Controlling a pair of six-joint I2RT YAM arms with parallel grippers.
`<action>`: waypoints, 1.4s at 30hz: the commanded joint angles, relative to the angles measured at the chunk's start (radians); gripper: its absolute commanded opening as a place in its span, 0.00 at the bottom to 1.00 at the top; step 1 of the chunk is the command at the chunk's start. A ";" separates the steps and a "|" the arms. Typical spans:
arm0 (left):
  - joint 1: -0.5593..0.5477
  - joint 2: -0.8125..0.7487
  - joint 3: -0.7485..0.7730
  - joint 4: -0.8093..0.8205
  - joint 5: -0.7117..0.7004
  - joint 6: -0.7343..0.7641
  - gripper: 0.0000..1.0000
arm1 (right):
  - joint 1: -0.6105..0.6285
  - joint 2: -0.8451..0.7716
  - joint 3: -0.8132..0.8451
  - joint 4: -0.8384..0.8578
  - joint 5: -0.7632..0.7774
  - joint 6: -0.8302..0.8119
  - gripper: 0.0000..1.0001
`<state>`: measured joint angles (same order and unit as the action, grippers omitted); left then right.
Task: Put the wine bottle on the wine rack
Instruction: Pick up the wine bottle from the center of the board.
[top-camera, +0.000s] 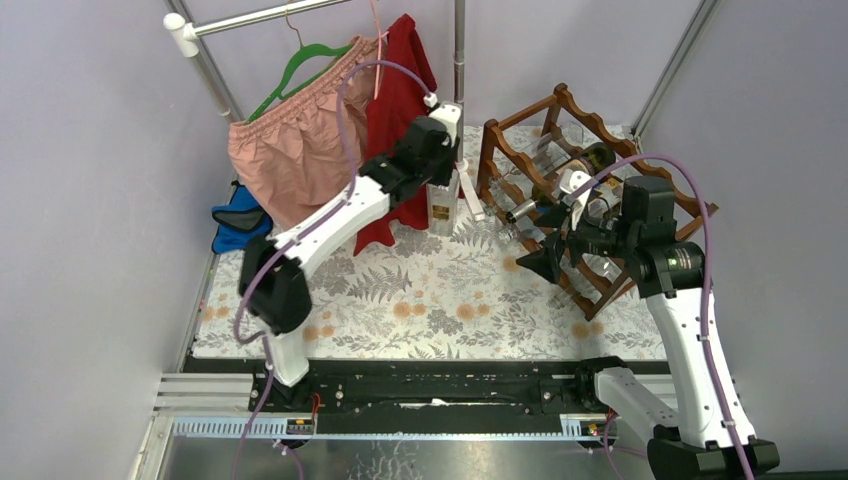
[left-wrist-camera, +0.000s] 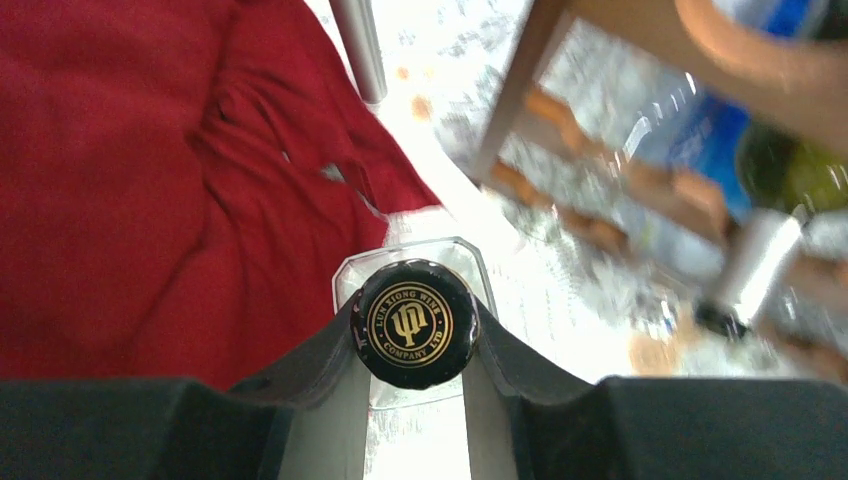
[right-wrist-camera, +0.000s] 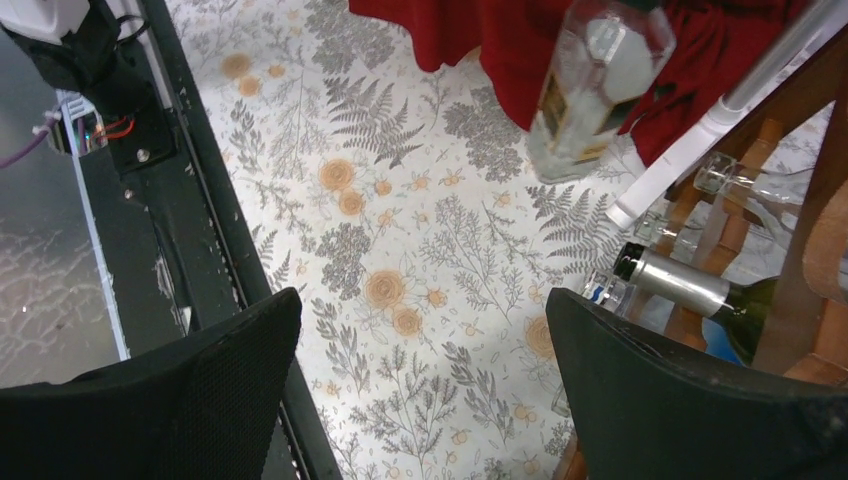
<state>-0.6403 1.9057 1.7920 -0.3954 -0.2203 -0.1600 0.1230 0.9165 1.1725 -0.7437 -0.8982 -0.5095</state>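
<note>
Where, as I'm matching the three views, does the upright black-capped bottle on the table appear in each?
Top external: black-capped bottle, upper centre.
Left wrist: its cap, lower centre, seen end-on.
Right wrist: the bottle at the top, right of centre.
Shared landmark: red garment beside it.

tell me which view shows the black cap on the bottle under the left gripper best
Left wrist: the cap sits centred, gold logo readable, fingers pressed on both sides. Top external shows the bottle only below the left gripper, which hides the cap. Right wrist shows the bottle's body; the cap isn't visible.
</note>
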 joint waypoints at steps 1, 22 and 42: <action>0.001 -0.259 -0.149 0.141 0.240 0.045 0.00 | -0.006 0.027 -0.006 -0.069 -0.086 -0.139 1.00; -0.071 -1.057 -1.023 0.528 0.888 -0.142 0.00 | 0.358 0.207 -0.196 0.132 -0.153 -0.293 1.00; -0.128 -1.087 -1.172 0.837 0.809 -0.252 0.00 | 0.483 0.322 -0.495 0.627 -0.279 0.107 1.00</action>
<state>-0.7643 0.8352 0.6132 0.1516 0.5941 -0.3431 0.5880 1.2114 0.6994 -0.2474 -1.1072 -0.4896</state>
